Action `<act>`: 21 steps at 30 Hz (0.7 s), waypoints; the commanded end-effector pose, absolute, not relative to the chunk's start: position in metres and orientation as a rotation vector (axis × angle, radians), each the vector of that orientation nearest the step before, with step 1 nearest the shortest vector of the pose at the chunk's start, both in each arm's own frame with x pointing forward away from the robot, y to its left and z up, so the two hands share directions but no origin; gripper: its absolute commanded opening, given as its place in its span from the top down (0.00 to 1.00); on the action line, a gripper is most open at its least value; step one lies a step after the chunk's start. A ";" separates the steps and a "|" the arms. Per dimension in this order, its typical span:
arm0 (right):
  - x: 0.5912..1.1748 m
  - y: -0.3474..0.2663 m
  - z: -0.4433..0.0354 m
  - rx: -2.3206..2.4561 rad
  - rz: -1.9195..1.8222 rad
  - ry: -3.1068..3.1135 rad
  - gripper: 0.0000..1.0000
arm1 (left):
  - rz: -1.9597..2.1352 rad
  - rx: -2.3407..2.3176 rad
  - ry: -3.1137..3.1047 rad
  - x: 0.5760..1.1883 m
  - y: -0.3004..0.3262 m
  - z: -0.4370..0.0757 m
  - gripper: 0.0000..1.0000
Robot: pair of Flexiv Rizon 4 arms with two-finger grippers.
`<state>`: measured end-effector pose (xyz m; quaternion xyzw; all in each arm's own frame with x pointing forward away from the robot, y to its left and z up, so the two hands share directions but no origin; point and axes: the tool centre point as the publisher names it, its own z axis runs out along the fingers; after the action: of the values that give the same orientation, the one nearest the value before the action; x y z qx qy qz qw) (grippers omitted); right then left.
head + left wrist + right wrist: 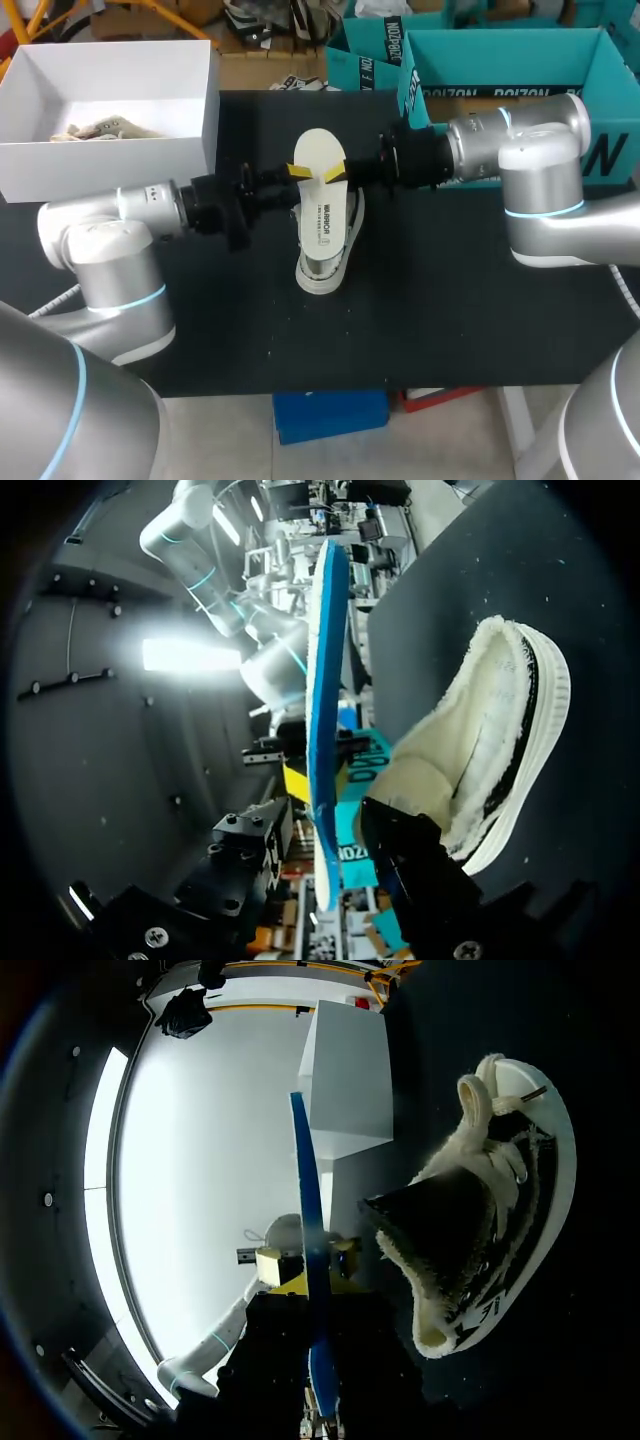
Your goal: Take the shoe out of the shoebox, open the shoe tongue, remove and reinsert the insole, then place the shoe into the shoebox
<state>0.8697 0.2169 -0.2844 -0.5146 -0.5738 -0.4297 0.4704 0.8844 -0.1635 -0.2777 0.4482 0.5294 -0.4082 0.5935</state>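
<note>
A white shoe point(322, 250) with fleece lining stands on the black table, toe toward the table's back edge. Its insole point(320, 190), white on top and blue underneath, hangs flat just above the shoe's opening. My right gripper point(335, 172) comes in from the right and is shut on the insole's edge point(305, 1190). My left gripper point(300, 172) reaches in from the left; the insole point(325, 680) runs between its fingers with small gaps on both sides, so it is open. The shoe point(490, 740) stands below that gripper. The white shoebox point(110, 110) sits at the back left.
The other shoe lies inside the white shoebox. Teal cartons point(520, 70) stand at the back right, close behind my right arm. Bare black table point(450, 320) stretches in front of the shoe and to both sides.
</note>
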 end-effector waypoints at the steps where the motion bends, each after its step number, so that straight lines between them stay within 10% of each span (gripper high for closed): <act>1: 0.870 0.218 -0.285 -1.262 -1.054 -1.406 1.00 | -0.947 1.037 1.229 0.881 -0.166 -0.278 0.58; 21: 0.870 0.218 -0.285 -1.262 -1.054 -1.406 1.00 | -0.971 1.040 1.226 0.871 -0.170 -0.281 0.69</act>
<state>0.8697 0.2169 -0.2844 -0.5146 -0.5738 -0.4297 0.4704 0.8714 -0.1681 -0.2809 0.4469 0.5265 -0.4192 0.5893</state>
